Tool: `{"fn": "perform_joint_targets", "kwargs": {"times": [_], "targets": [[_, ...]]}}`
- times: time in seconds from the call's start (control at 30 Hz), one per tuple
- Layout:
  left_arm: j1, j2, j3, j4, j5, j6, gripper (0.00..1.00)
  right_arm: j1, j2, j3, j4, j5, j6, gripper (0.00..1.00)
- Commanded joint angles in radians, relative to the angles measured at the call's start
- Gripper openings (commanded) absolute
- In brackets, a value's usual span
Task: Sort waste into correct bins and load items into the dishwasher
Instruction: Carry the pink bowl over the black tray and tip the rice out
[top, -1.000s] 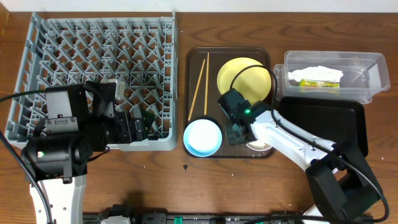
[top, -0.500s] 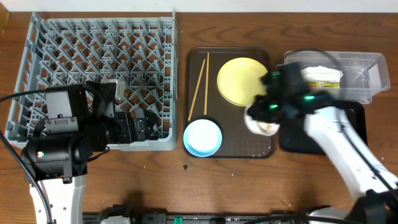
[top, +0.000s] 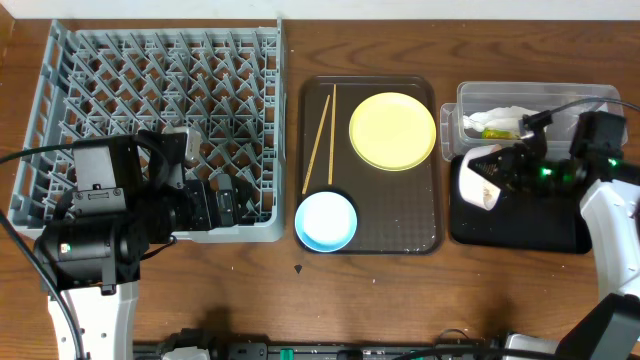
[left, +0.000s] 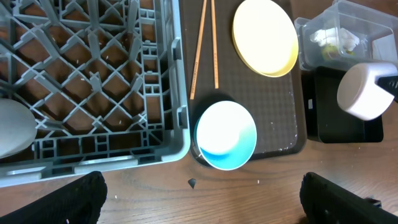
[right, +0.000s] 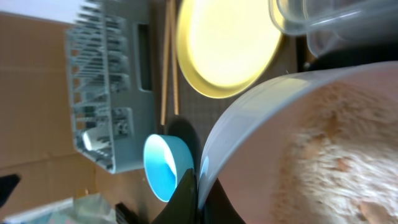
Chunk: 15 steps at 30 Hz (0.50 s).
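Note:
My right gripper (top: 503, 172) is shut on the rim of the white bowl (top: 476, 180), which hangs tipped on its side over the black tray bin (top: 530, 230). In the right wrist view the fingers (right: 186, 190) pinch the rim of the bowl (right: 249, 118), and rice-like scraps (right: 336, 149) cling inside it. The clear tub (top: 585, 105) holds the napkin (top: 512, 118) and the wrapper (top: 495, 131). The yellow plate (top: 392, 131), chopsticks (top: 320, 140) and blue bowl (top: 326, 220) lie on the brown tray. My left gripper (left: 208, 199) stands open and empty near the dish rack (top: 150, 90).
The brown serving tray (top: 400, 225) lies between the rack and the bins. A small dark fleck (top: 298, 268) sits on the wood in front of the blue bowl (left: 225, 135). The left arm's body covers the rack's front left corner.
My right gripper has carried the white bowl off the brown tray's front right, rightward over the black tray, tipping it on its side. The left arm has stayed put.

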Motion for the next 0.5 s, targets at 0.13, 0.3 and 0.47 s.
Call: {"fn": "perform_joint_targets", "kwargs": {"times": [0.13,0.3,0.47], "targets": [[-0.002,-0.001,0.016,-0.003,0.013,0.006,1.0,-0.113,0.033,-0.097,0.13,-0.332,-0.082,0.01],[-0.002,-0.001,0.016,-0.003,0.013,0.006,1.0,-0.212,0.065,-0.168,0.224,-0.477,-0.095,0.01],[-0.002,-0.001,0.016,-0.003,0.013,0.006,0.99,-0.292,0.067,-0.219,0.29,-0.599,-0.141,0.01]]}}
